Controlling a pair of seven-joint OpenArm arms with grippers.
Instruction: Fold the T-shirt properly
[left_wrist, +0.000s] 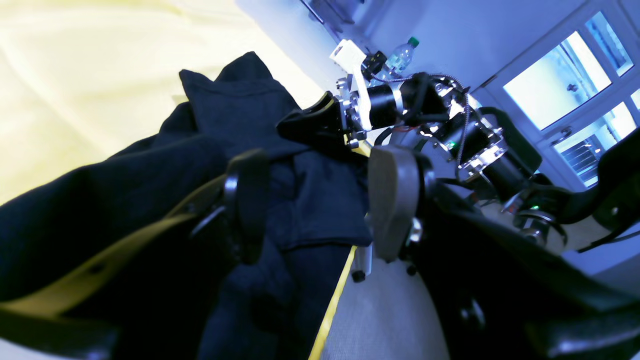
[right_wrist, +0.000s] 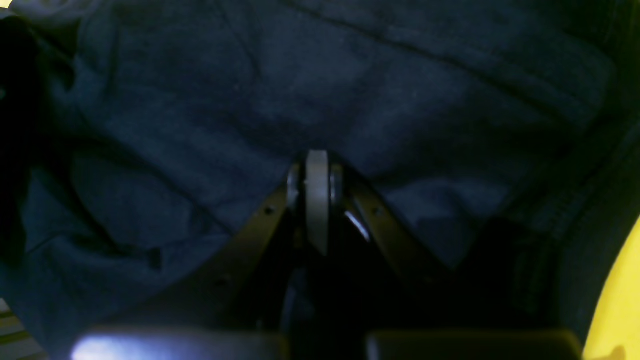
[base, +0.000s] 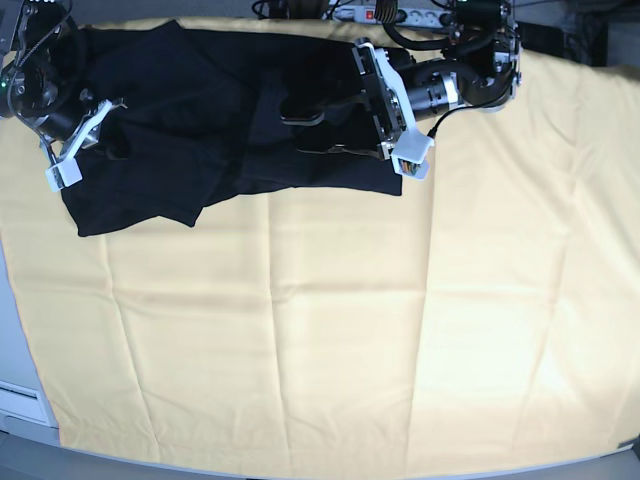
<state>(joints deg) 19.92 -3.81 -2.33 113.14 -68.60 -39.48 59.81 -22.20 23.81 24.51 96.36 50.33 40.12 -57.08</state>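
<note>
Lying below parted left jaws, T-shirt (left_wrist: 310, 195); right jaws shut above cloth

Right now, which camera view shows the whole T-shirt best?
The base view: the T-shirt lies bunched along the yellow table cloth's far edge, outline visible. The left wrist view shows crumpled folds beyond its open tool. The right wrist view shows only dark fabric around its shut tool.

No text can be read — no labels, no numbers.

Matt black cloth T-shirt (base: 200, 110), creased
</note>
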